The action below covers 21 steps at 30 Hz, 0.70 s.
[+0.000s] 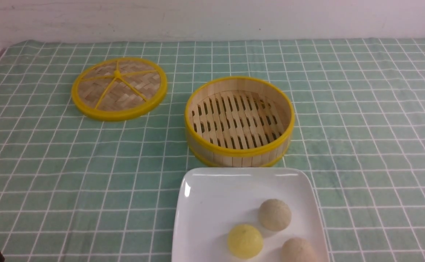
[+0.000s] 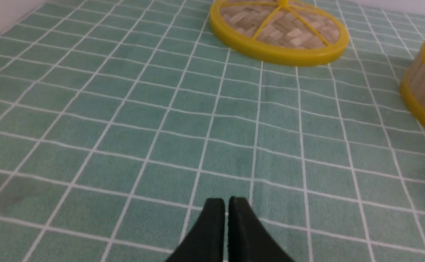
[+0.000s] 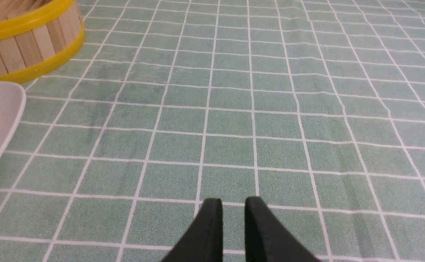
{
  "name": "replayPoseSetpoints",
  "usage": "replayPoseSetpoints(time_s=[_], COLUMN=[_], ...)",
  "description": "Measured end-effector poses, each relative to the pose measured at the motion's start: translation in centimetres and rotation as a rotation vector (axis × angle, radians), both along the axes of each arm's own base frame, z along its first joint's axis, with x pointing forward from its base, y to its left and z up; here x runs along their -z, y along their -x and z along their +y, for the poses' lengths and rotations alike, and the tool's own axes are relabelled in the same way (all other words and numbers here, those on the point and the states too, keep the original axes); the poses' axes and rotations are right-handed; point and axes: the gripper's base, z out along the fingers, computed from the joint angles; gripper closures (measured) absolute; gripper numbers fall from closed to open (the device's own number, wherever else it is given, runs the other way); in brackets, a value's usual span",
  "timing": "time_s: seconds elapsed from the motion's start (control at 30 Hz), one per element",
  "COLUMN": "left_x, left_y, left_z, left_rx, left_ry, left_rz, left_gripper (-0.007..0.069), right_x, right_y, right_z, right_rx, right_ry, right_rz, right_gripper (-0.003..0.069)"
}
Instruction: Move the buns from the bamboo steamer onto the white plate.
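The desk [image 1: 361, 120] is covered edge to edge by a green cloth [image 1: 52, 163] with a white grid, slightly rippled in places. Three things lie directly on the cloth. The woven lid [image 1: 119, 88] with its yellow rim and spokes lies flat toward the far left. The bamboo steamer [image 1: 239, 122] stands upright near the middle, apart from the lid. The white plate [image 1: 212, 203] sits at the near edge, just in front of the steamer, its far rim close to the steamer's wall; whether they touch cannot be told.
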Motion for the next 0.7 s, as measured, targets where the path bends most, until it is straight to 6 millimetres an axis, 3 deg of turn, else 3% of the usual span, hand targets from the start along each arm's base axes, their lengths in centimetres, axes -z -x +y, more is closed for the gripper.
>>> replayPoseSetpoints(time_s=[0.7], left_x=[0.38], left_y=[0.16], left_z=[0.06], left_rx=[-0.007], left_ry=[-0.001], left_rz=[0.046], left_gripper=[0.0573], right_x=[0.01], right_y=[0.00], right_z=[0.00], right_rx=[0.000], right_ry=[0.000], right_rz=[0.001], right_gripper=[0.0513])
